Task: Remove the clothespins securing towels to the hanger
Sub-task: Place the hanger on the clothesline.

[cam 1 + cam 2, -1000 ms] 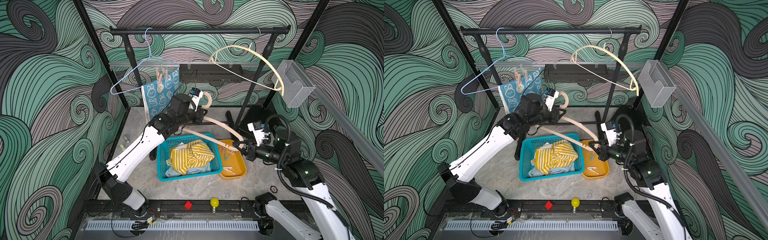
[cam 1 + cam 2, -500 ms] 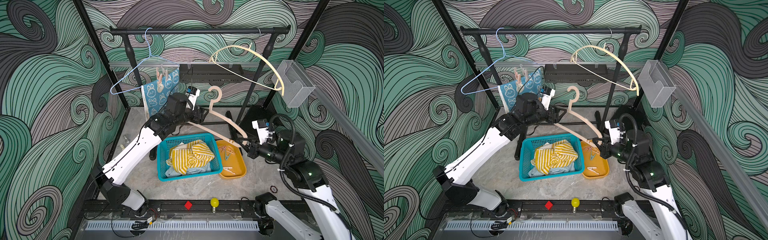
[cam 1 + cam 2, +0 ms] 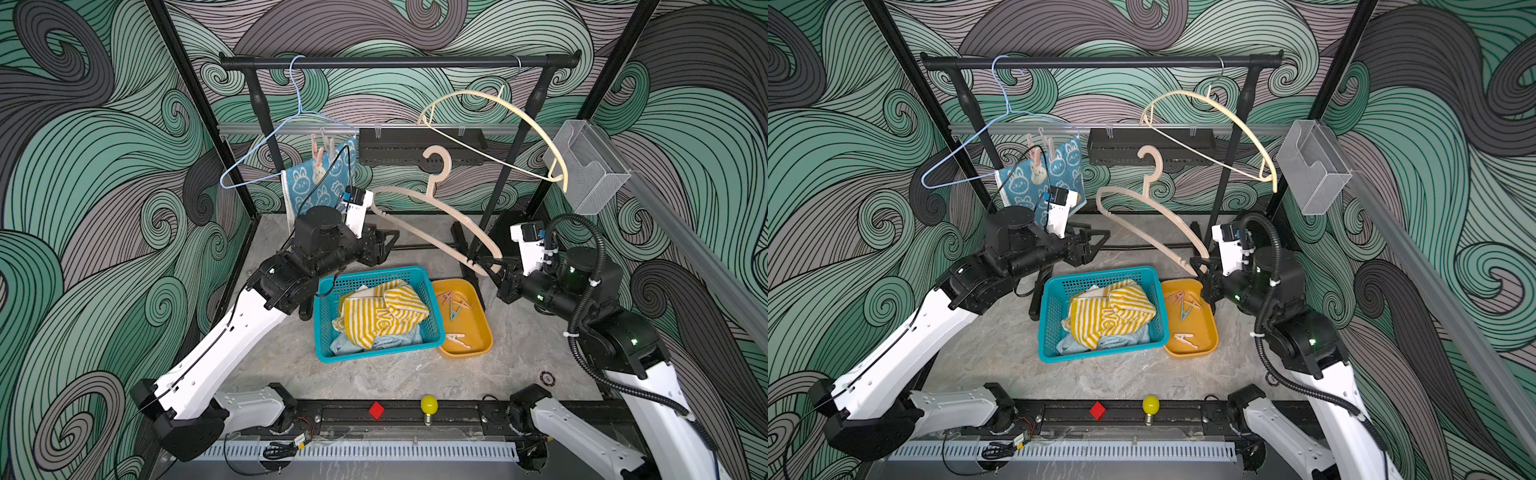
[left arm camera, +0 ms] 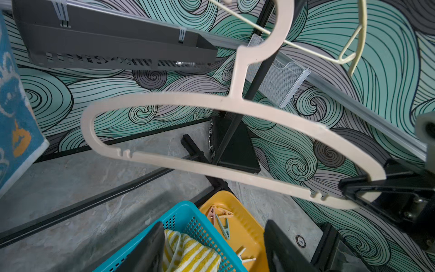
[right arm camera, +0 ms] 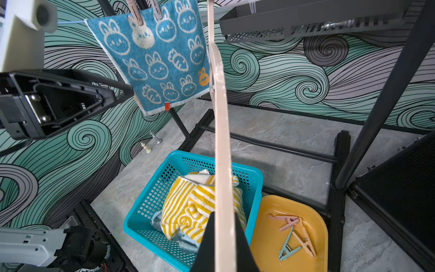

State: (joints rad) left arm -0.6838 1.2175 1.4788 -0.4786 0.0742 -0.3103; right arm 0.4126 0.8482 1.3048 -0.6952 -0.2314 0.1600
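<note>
Matt looped terry is being shown by the bunny towel (image 5: 160, 58) and the striped towel (image 5: 186, 207). Glossy plastic is being shown by the blue basket (image 5: 151, 194) and yellow tray (image 5: 270, 235); the beige hanger (image 5: 222, 141) is being seen as matt, the tabletop (image 5: 270, 124) as veined stone-look.

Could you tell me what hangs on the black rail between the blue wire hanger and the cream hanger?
Nothing; the black rail is bare there in both top views.
</note>
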